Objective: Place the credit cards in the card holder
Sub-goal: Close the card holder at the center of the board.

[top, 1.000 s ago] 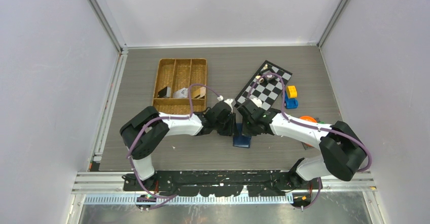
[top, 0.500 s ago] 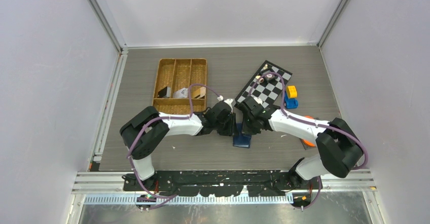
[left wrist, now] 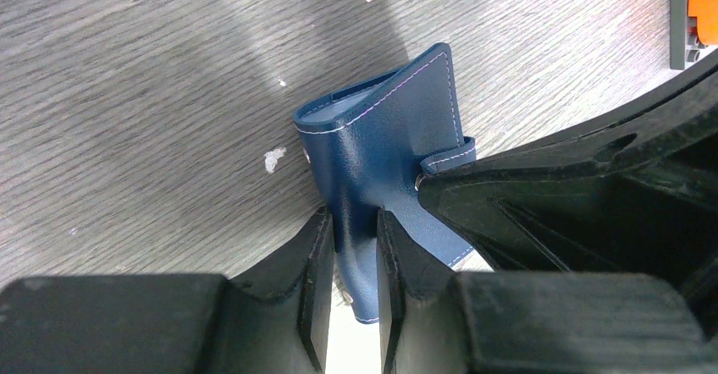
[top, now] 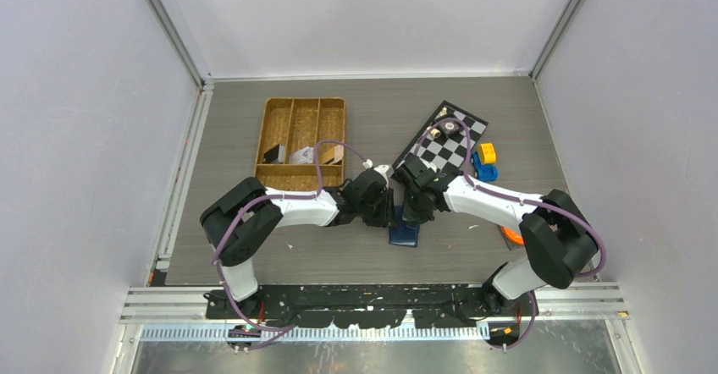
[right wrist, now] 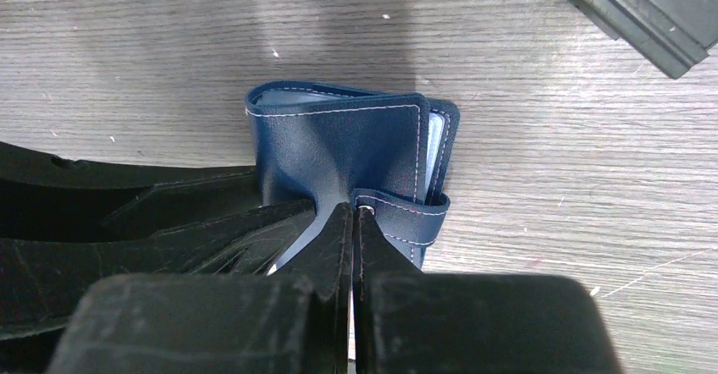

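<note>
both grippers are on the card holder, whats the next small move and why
Probably ease the right gripper away to peel the snap tab back, while the left gripper holds firm. The card holder lies mostly folded on the table. The left gripper pinches its cover, and the right gripper looks shut on the tab. No card can go in until it opens.

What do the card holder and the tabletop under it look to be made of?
The card holder looks like navy leather or faux leather, smooth with a slight sheen: pale stitching lines its edges and it bends softly where the left gripper pinches it. The tabletop looks like matte grey wood-grain laminate, going by its streaked pattern; real wood cannot be ruled out.
</note>
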Controlling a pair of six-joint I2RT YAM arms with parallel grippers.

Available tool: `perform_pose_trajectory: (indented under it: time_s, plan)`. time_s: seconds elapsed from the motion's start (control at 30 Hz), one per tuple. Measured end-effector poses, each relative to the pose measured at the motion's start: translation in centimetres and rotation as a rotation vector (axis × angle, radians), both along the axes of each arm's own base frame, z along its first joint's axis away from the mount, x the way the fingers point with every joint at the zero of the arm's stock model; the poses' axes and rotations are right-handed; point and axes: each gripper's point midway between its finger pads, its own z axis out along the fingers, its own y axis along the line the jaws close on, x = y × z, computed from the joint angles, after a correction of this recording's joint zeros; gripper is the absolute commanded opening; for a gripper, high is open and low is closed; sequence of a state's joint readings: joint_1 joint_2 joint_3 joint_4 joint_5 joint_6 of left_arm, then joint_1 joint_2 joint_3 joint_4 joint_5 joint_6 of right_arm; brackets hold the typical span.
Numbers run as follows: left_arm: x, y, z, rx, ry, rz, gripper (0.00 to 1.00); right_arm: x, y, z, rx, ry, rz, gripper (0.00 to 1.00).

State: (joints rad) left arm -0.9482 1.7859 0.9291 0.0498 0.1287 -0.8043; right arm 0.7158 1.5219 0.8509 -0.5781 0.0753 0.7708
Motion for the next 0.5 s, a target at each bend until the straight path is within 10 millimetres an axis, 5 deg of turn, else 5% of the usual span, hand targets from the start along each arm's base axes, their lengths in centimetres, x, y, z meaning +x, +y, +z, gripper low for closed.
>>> perform_pose_trajectory:
  time_s: [0.5]
  plan:
    - [0.0,0.01,0.0,0.0,0.001,0.0,0.14,-0.31,0.17,-0.44,-0.006,0.052,-0.01,0.0]
